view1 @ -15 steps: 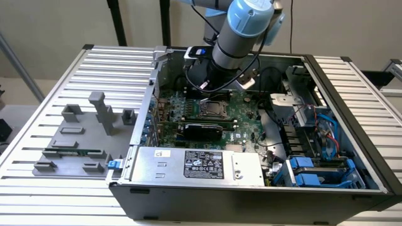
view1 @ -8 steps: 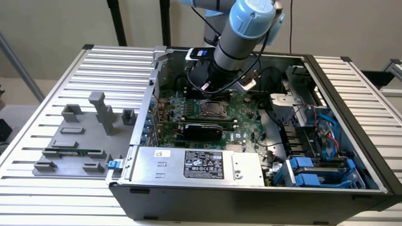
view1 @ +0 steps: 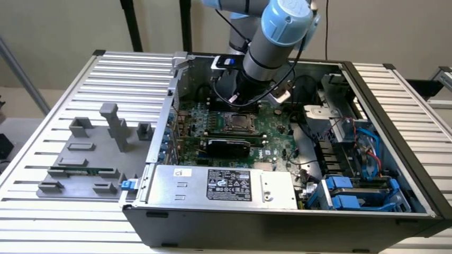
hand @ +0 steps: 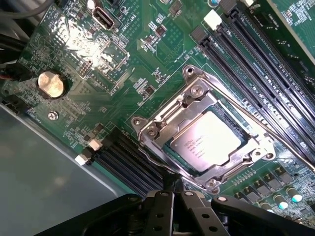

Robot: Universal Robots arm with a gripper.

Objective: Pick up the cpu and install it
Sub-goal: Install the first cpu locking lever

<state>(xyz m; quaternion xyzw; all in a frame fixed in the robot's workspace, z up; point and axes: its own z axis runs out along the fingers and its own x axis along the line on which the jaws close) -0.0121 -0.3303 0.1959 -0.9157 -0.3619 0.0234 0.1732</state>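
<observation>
Cpu position: the cpu is seated flat in the metal socket frame on the green motherboard, silvery top facing up. In the exterior view it is seen near the middle of the board, inside the open computer case.
Cpu orientation: square, so no long axis can be told; in the wrist view its edges are set diagonal to the picture, parallel to the frame's sides and to the dark memory slots beside it.
Cpu markings: faint rows of print are seen on the lid; too small to be read.
Gripper: the gripper is closed with nothing held; its dark fingers are met in a point just above the socket frame's edge, beside the cpu. Contact with the frame cannot be told.
Arm: the arm is angled down into the case from above.
Other writing: a black label with white print is carried on the silver power supply; not legible.
Board detail: a round coin battery is seated well apart from the socket.
Outside case: a grey fixture is laid on the slatted table, at the exterior view's left.
</observation>
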